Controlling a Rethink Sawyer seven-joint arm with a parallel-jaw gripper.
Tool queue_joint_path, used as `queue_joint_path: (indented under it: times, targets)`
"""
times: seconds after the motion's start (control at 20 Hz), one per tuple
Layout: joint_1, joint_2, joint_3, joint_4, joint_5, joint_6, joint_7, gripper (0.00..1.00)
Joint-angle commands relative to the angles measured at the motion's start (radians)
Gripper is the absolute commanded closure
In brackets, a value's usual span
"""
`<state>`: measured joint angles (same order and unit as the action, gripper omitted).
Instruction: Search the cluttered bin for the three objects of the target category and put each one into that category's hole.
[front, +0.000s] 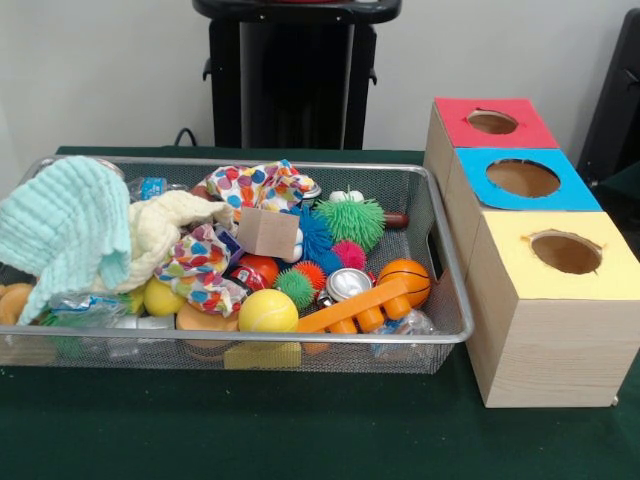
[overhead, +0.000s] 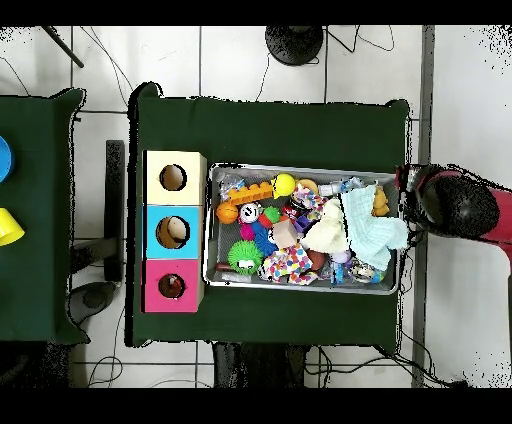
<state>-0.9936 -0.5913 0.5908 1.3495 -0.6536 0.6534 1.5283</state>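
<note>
Across the left and middle of the front view sits the cluttered bin (front: 300, 338), heaped so that soft things lie over hard ones. A mint-green cloth (front: 65, 230) and a pale yellow cloth (front: 165, 230) drape over its left half, and a polka-dot cloth (front: 255, 185) is bunched near the middle. Those layers are probably why the three plush animals are not plainly seen. A yellow-orange shape (front: 10, 300) peeks out at the bin's far left end and may be one of them, but it is too covered to tell.

The right half of the bin holds a green spiky ball (front: 350, 220), a small basketball (front: 405, 280) and a yellow ball (front: 267, 312), none of them wanted.

At the right of the frame three boxes stand in a row just beside the bin. The red-topped box is farthest back, and its hole (front: 492, 122) is open and unobstructed. The blue-topped box (front: 575, 195) and the yellow-topped box (front: 510, 262) come in front of it.

At the right edge of the overhead view the arm (overhead: 455, 205) hangs just off the cloth-covered end of the bin. The gripper cannot be made out beneath it, so I cannot tell how its jaws stand or whether they hold anything. The likely next step is lifting the cloths aside.
</note>
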Motion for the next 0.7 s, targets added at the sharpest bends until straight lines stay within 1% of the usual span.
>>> queue_joint_path:
  times: [0.05, 0.25, 0.5, 0.7]
  targets:
    - [0.028, -0.017, -0.035, 0.101, 0.009, 0.12, -0.092, 0.0]
    - [0.033, -0.031, -0.038, 0.109, 0.016, 0.127, -0.086, 0.0]
    - [0.035, -0.09, -0.023, 0.122, 0.072, 0.191, -0.092, 0.0]
    - [0.048, -0.111, -0.025, 0.118, 0.094, 0.224, -0.091, 0.0]
